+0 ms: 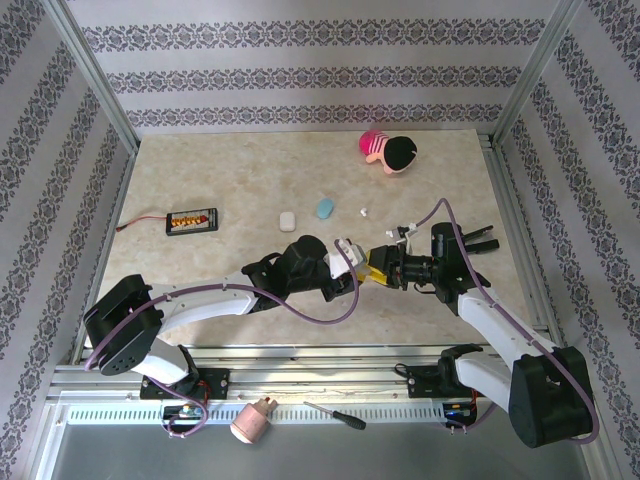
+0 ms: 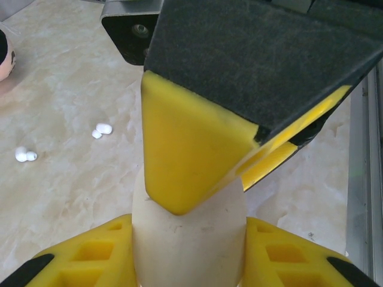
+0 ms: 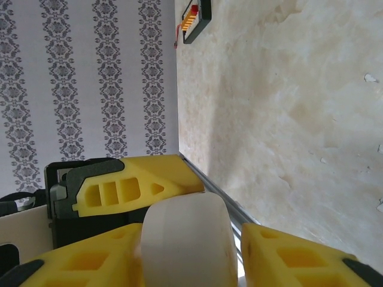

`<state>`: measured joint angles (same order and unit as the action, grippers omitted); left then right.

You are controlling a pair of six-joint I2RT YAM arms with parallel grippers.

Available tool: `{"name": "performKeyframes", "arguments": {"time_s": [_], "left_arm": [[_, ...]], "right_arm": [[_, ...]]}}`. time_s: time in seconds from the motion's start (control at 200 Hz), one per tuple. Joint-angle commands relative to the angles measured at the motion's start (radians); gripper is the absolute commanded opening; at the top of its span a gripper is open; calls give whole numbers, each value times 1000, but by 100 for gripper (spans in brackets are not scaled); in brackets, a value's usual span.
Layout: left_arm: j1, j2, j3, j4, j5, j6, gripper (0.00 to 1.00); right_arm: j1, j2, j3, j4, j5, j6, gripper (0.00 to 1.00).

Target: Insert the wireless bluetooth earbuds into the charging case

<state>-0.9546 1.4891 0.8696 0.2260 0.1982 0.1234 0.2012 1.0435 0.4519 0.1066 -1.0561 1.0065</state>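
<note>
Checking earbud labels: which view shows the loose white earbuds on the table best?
Left wrist: the white earbuds lie clear on the table, two pieces with visible shape. Top external gives a tiny white speck; right wrist, faint flecks at its right edge, too small to identify.

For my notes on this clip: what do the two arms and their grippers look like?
The arms match: the left arm and right arm have white links between bulky black joint housings, with a purple cable looping along each. The left gripper and right gripper have yellow plastic fingers with moulded hollow pockets and black padding.
</note>
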Motion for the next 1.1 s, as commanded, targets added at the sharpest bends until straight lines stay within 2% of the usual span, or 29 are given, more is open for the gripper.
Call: {"name": "performKeyframes", "arguments": {"time_s": [0.0, 0.055, 0.115, 0.19, 0.285, 0.36, 0.435, 0.55, 0.655, 0.71, 1.009, 1.059, 1.094], "left_arm": [[-12, -32, -15, 53, -2, -6, 26], [-11, -29, -15, 54, -4, -5, 26], [-12, -26, -11, 54, -5, -8, 26], [-12, -21, -11, 55, -6, -10, 26], [-12, -24, -14, 54, -10, -11, 27], [-12, -27, -14, 52, -10, -11, 27], [-11, -29, -12, 45, -10, -11, 27], [-12, -26, -14, 47, -11, -13, 27], [-12, -23, -14, 47, -12, -14, 28], [-12, -22, -15, 48, -11, -15, 28], [-11, -15, -9, 46, -11, -16, 29], [-12, -14, -10, 51, -13, -16, 32], [-12, -15, -12, 58, -18, -16, 37]], "right_arm": [[8, -11, 28, 16, -5, 6, 40], [8, -5, 28, 18, -5, 3, 34], [7, 4, 28, 18, -5, 0, 31], [8, 7, 25, 17, -3, 0, 33], [5, -5, 22, 3, 13, -4, 43], [2, -13, 21, -1, 18, -5, 43], [-2, -19, 19, -1, 18, -4, 37], [-4, -23, 16, -5, 16, -6, 35], [-9, -28, 15, -22, 25, -14, 51], [-12, -32, 11, -21, 27, -13, 53], [-23, -50, 5, -22, 11, -11, 24], [-23, -53, 4, -21, 12, -6, 20], [-23, -56, 5, -19, 13, 2, 20]]}}
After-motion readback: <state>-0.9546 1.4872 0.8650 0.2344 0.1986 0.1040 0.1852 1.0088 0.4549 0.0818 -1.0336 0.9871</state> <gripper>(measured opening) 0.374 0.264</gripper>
